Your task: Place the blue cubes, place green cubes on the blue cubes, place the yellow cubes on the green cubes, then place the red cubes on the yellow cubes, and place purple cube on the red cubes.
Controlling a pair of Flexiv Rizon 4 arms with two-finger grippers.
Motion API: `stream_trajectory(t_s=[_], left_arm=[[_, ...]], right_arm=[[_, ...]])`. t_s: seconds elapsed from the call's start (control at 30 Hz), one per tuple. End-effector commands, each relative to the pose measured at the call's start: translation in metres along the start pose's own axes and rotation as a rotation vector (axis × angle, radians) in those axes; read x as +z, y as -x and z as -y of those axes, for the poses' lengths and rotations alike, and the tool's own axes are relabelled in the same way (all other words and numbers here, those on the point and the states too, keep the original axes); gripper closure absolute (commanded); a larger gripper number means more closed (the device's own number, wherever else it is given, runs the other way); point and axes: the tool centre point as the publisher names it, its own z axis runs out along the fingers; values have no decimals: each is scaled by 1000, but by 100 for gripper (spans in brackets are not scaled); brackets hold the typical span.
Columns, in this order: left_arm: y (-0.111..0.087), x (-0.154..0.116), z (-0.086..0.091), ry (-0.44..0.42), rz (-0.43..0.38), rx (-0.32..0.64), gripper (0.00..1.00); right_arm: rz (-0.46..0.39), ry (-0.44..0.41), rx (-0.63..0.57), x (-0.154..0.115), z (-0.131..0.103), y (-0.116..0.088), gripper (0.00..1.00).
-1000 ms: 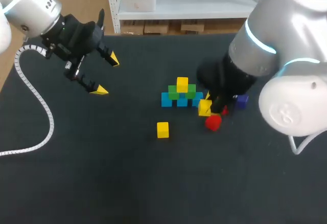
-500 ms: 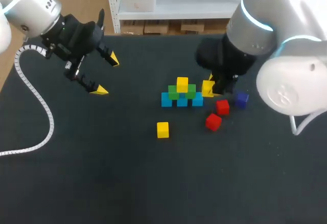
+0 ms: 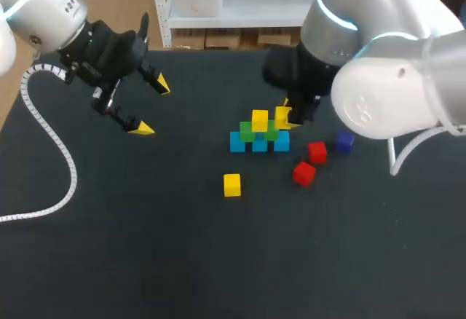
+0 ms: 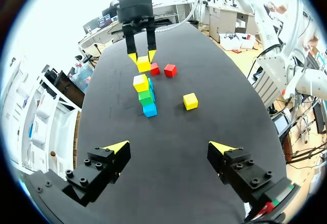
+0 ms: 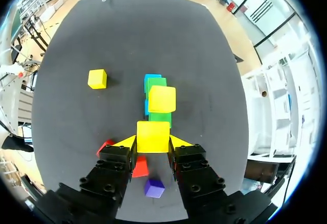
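Note:
A small pyramid stands mid-table: blue cubes (image 3: 259, 143) in a row, green cubes (image 3: 247, 132) on them, one yellow cube (image 3: 260, 120) on top. My right gripper (image 3: 285, 117) (image 5: 153, 141) is shut on a second yellow cube (image 5: 153, 136) (image 3: 282, 116), held just above the pyramid's right end. A loose yellow cube (image 3: 231, 184) (image 5: 97, 78) lies in front of the pyramid. Two red cubes (image 3: 316, 152) (image 3: 303, 174) and the purple cube (image 3: 344, 142) (image 5: 154, 187) lie to its right. My left gripper (image 3: 148, 105) (image 4: 167, 149) hangs open and empty far to the left.
A white corrugated cable (image 3: 51, 144) from the left arm trails over the table's left side. The black table (image 3: 218, 261) stretches wide in front of the cubes. Its back edge runs just behind the right arm.
My right gripper has lifted the yellow cube from beside the red cubes and carried it up and left to the pyramid's right end. The left arm has not moved.

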Motion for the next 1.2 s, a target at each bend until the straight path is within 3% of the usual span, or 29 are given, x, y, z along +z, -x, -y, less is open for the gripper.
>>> stream_trajectory(t_s=[0.03,1.2], left_arm=[[-1,0,0,0,1,2,0],[-1,0,0,0,1,2,0]], right_arm=[[1,14,1,7,4,2,100],[-15,28,-21,19,13,7,100]])
